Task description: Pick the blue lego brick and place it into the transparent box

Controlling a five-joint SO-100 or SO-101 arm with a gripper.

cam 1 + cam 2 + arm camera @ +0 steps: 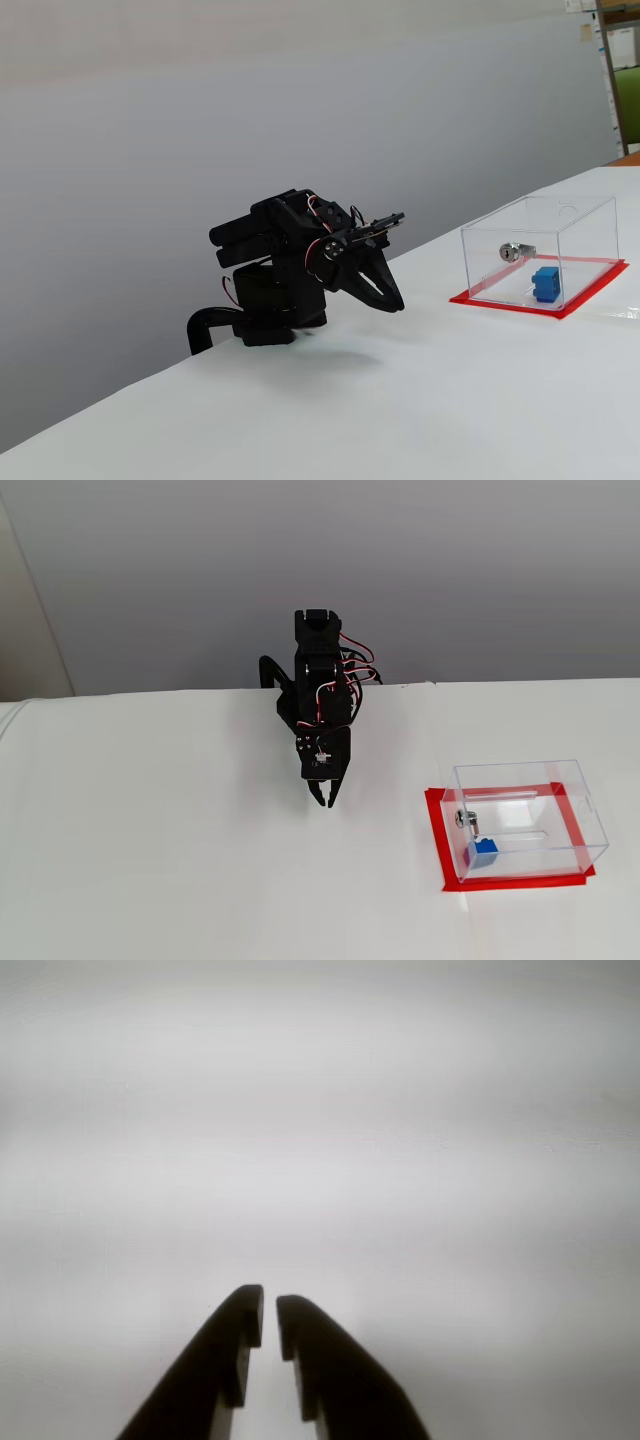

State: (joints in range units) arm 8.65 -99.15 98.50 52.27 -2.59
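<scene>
White tabletop (150, 860), grey wall behind — small blue studded lego brick (484, 851) sits inside the clear acrylic red-based box (520, 780) lower right; black gripper (324, 801) mid-frame, nearly closed, empty.

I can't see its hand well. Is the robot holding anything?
No, nothing. The gripper is nearly closed and empty over the bare table; the blue lego brick already sits inside the transparent box.

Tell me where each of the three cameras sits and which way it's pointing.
Wrist view: rides behind the gripper, facing bare white table; only two dark fingertips show.
A fixed view: low at the table's side, looking across at the folded arm and transparent box.
Another fixed view: high in front, looking down at the arm and wall.
Both fixed views share the blue lego brick inside the box.
</scene>
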